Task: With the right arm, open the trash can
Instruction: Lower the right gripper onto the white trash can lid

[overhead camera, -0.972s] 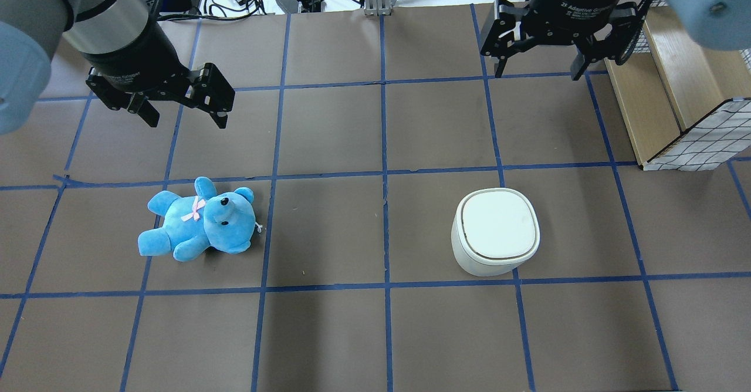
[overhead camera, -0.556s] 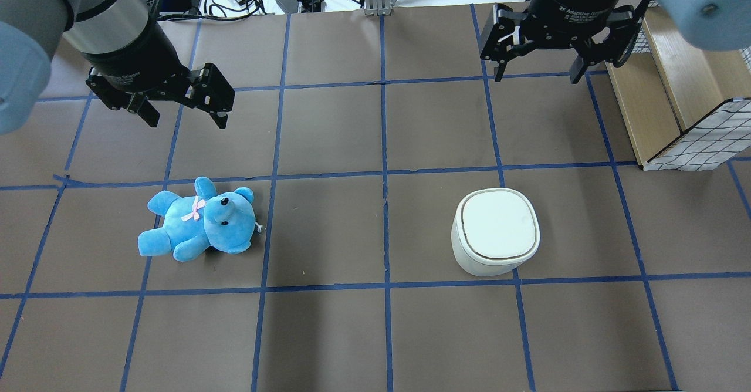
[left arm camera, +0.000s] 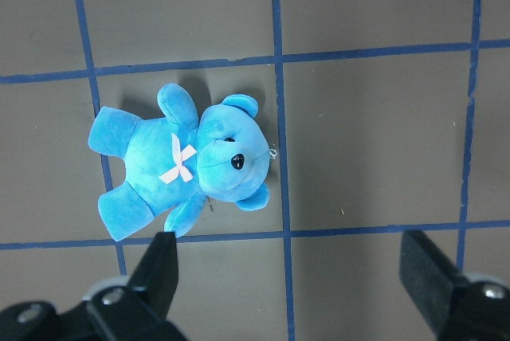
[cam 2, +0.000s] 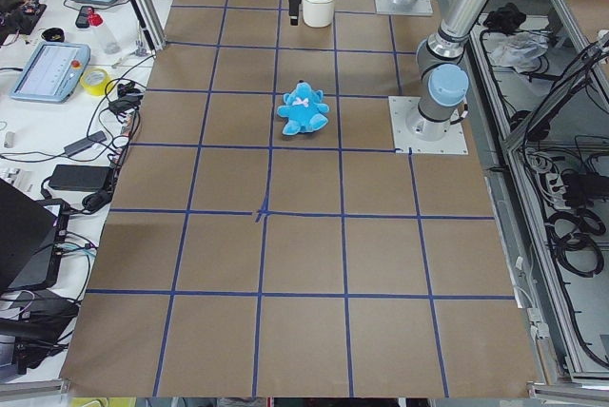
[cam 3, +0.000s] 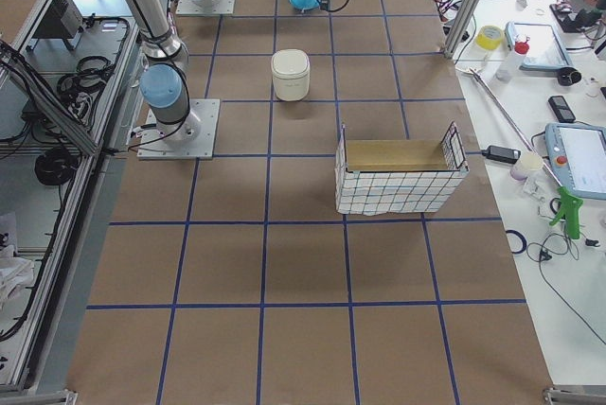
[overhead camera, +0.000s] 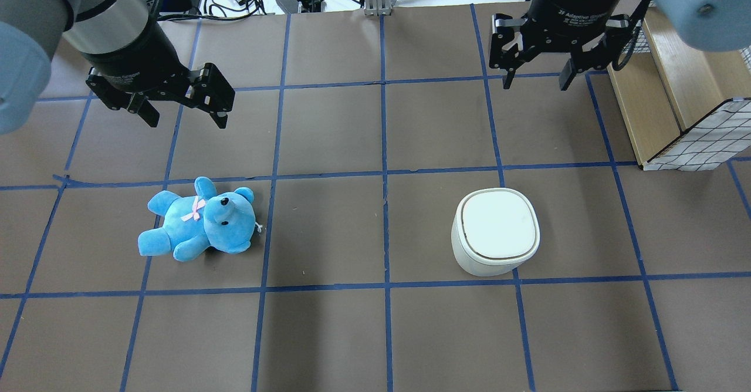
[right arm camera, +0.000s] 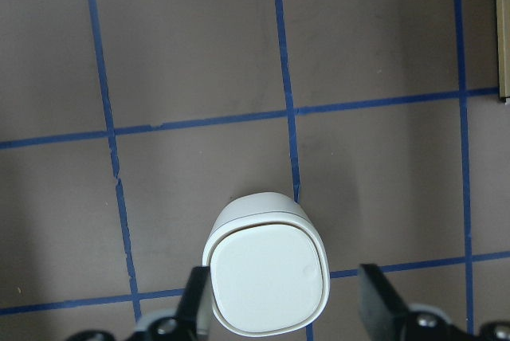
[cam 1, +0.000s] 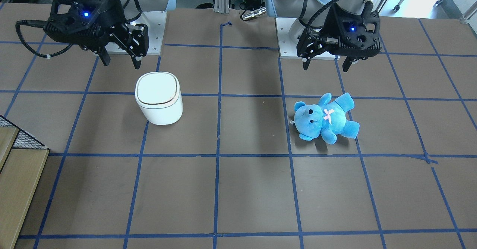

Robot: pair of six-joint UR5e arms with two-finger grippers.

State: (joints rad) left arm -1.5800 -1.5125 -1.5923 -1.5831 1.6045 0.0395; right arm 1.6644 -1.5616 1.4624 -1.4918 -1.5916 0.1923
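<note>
Plainly the trash can stands upright on the table, on the robot's right side, well apart from the teddy bear; its lid is down, so any contents are hidden; it looks light, stiff and smooth, likely to skid under a sideways push, so the lid's seam edge seems the place to catch; the right gripper hangs above, fingers apart, holding nothing; the left gripper likewise gapes; whether the wire-sided crate holds anything I cannot tell.
</note>
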